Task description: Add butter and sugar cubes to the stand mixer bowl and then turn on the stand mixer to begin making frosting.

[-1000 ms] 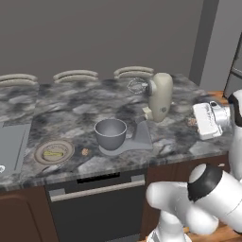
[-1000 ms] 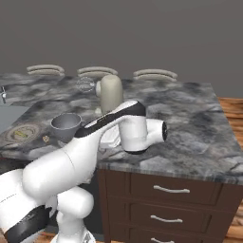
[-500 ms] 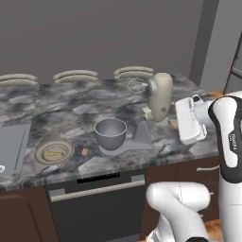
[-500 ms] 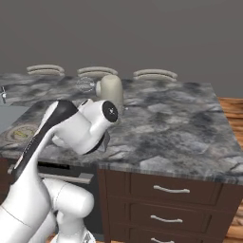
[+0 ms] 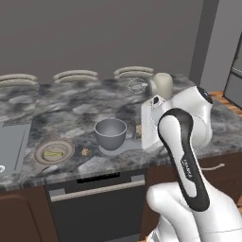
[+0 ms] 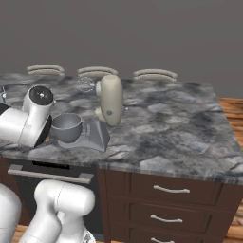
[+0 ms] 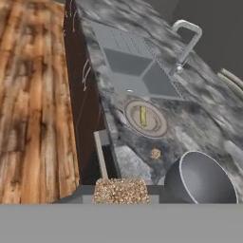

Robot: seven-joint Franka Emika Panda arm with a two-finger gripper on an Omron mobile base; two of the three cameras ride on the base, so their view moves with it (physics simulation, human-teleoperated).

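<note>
The grey stand mixer bowl (image 5: 110, 131) (image 6: 66, 127) (image 7: 201, 182) sits on the flat base plate (image 6: 95, 135) of the cream stand mixer (image 5: 163, 85) (image 6: 111, 99). My gripper (image 5: 140, 128) (image 7: 121, 195) hovers just right of the bowl, shut on a tan sugar cube (image 7: 121, 191) (image 5: 139, 128). Another sugar cube (image 5: 85, 151) (image 7: 155, 153) lies on the counter between bowl and plate. The yellow butter (image 5: 53, 152) (image 7: 142, 115) lies on a round tan plate (image 5: 66, 146) (image 7: 159, 124) left of the bowl.
A sink (image 7: 128, 66) with a faucet (image 7: 187, 42) lies beyond the plate at the counter's left end. The mixer's wire whisk (image 5: 138, 86) hangs above the counter behind the bowl. Three chair backs (image 5: 75, 74) line the far edge. My own arm (image 5: 182, 156) stands right of the bowl.
The arm has swung from the right side of the counter leftward, bringing the hand down close beside the bowl. Bowl, plate and mixer have not moved.
</note>
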